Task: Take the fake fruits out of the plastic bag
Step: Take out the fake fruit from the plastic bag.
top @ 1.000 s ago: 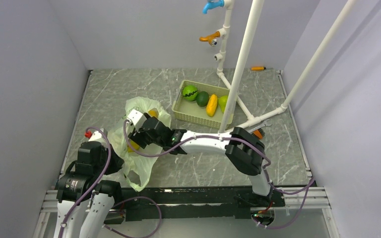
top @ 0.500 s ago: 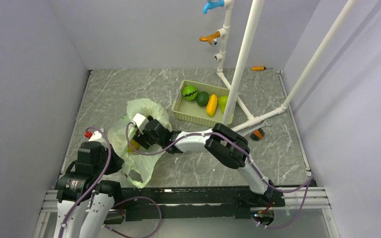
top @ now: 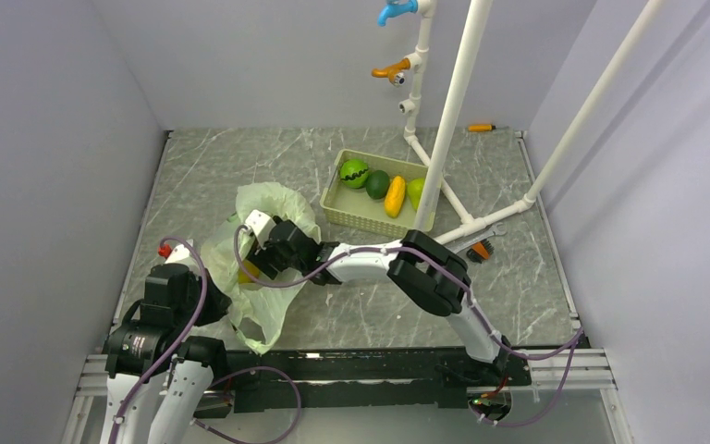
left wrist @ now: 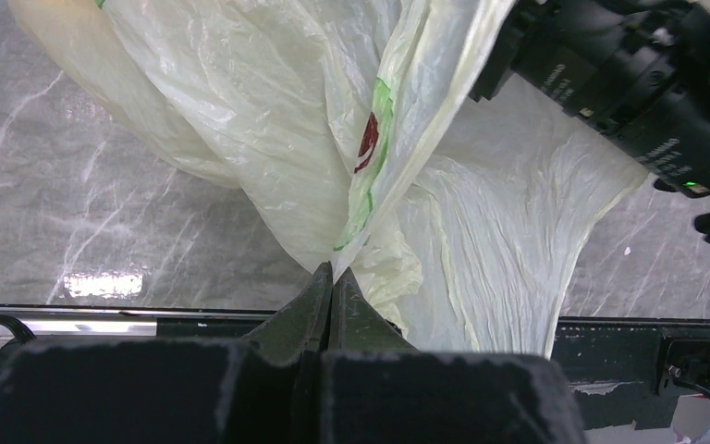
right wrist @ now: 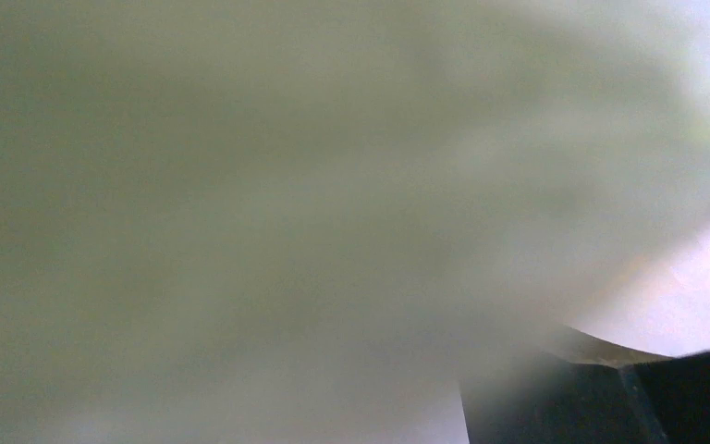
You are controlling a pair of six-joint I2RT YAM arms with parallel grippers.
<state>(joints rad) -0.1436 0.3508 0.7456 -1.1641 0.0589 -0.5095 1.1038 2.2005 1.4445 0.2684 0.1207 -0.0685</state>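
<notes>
The plastic bag lies crumpled at the left of the table, pale green and translucent. My left gripper is shut on a fold of the bag's edge. My right gripper reaches into the bag's mouth, its fingertips hidden by the film. A yellow fruit shows inside the bag beside it. The right wrist view is blurred by bag film, with one dark finger showing. The beige tray holds a green ball with zigzag band, a yellow oblong fruit and a bright green fruit.
A plain dark green oval fruit also lies in the tray. A white pipe stand with blue and orange hooks rises right behind the tray. An orange-black tool lies by its base. Grey walls enclose the table.
My right gripper has moved down and deeper into the bag's mouth, its elbow swinging in. The left gripper has kept its hold on the bag.
</notes>
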